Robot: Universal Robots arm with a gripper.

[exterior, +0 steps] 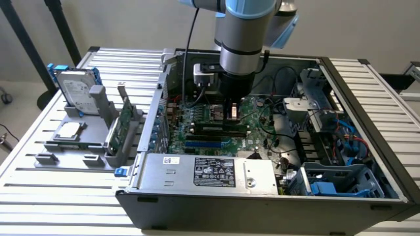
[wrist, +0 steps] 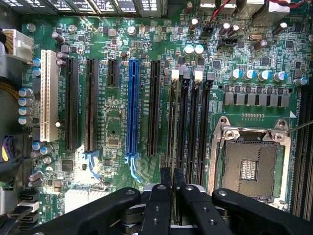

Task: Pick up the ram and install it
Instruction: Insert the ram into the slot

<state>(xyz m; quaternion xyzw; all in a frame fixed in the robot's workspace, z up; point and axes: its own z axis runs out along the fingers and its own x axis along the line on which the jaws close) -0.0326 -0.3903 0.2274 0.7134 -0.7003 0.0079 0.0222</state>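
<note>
My gripper [exterior: 229, 114] reaches down into the open computer case [exterior: 367, 118], low over the green motherboard [exterior: 196, 118]. In the wrist view the gripper [wrist: 172, 172] is shut on the ram [wrist: 171, 127], a thin green stick seen edge-on. The stick runs away from the fingertips [wrist: 165, 178] along the outermost of the black memory slots [wrist: 193, 127], the one beside the expansion slots. Whether the ram is seated in that slot or just above it, I cannot tell. White latches [wrist: 175, 74] mark the slots' far ends.
Outside the case on the exterior view's left, a grey stand [exterior: 72, 142] holds a silver hard drive with blue rails [exterior: 74, 88] and a green expansion card [exterior: 117, 129]. The power supply [exterior: 210, 172] lies along the front. The bare CPU socket [wrist: 249, 166] flanks the memory slots.
</note>
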